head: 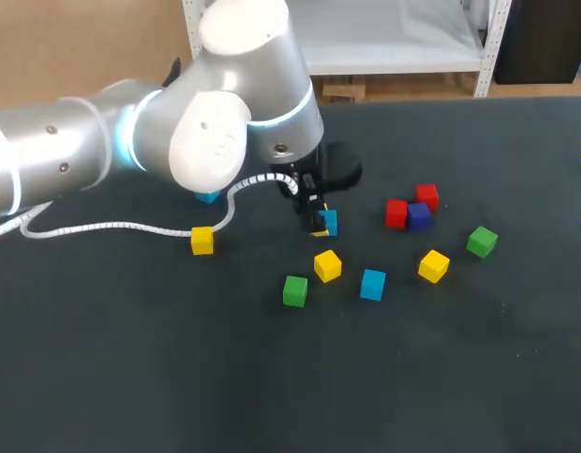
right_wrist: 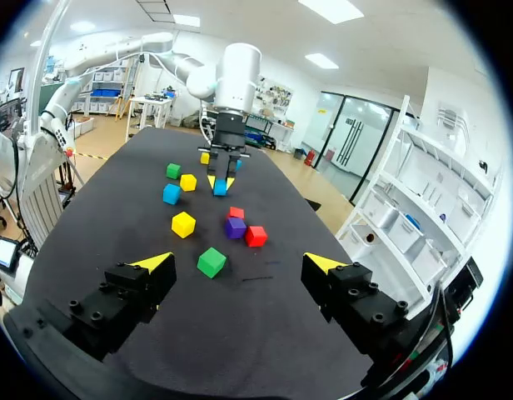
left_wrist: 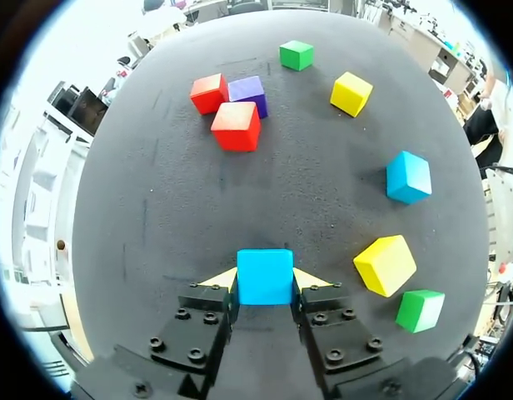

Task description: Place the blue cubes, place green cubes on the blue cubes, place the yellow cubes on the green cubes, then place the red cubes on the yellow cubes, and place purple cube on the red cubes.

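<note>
Left wrist view: left tool [left_wrist: 265, 280] clamps a smooth, sharp-edged blue cube [left_wrist: 265, 275].

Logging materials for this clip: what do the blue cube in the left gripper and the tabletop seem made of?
The blue cube: likely painted wood or hard plastic; matte flat faces, crisp edges, undented in the left gripper. The tabletop: likely dark cloth or felt mat; matte, faint scuff marks.
</note>
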Motion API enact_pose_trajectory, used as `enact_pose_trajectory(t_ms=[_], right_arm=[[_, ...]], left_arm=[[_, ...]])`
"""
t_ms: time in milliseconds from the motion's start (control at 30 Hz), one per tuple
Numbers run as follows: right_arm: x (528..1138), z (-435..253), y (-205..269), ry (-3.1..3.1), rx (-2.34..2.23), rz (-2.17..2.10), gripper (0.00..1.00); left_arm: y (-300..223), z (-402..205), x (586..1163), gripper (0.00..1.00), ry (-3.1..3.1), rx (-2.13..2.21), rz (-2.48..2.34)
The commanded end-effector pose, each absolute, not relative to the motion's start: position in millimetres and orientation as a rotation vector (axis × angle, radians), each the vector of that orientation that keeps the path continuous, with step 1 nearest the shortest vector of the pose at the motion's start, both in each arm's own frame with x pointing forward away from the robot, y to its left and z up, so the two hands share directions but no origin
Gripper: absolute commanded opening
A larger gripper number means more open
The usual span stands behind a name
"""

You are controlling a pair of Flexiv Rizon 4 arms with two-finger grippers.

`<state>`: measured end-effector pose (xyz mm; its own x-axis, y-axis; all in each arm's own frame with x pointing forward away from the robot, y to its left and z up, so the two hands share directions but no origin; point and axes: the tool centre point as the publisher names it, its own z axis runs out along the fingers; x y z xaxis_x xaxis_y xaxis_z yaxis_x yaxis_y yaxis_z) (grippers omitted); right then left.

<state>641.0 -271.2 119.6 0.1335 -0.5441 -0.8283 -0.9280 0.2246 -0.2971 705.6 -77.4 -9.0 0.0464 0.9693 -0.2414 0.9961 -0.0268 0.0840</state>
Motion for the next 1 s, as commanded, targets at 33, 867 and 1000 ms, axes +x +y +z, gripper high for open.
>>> enact_pose_trajectory(t_ms=[33, 867, 1000], right_arm=[[640.3, 119.5, -270.9, 1.533, -1.440, 0.498, 1.00], [640.3, 119.5, -270.9, 1.533, -1.440, 0.498, 1.00], [640.3, 119.5, -270.9, 1.533, -1.440, 0.498, 1.00]], left_arm=[[-77.4, -10.1, 707.0, 0.00, 2.017, 2.094, -0.172], [-73.2, -11.3, 707.5, 0.35, 2.035, 2.082, -0.188], [-73.0, -11.3, 708.5, 0.87, 2.036, 2.082, -0.196]])
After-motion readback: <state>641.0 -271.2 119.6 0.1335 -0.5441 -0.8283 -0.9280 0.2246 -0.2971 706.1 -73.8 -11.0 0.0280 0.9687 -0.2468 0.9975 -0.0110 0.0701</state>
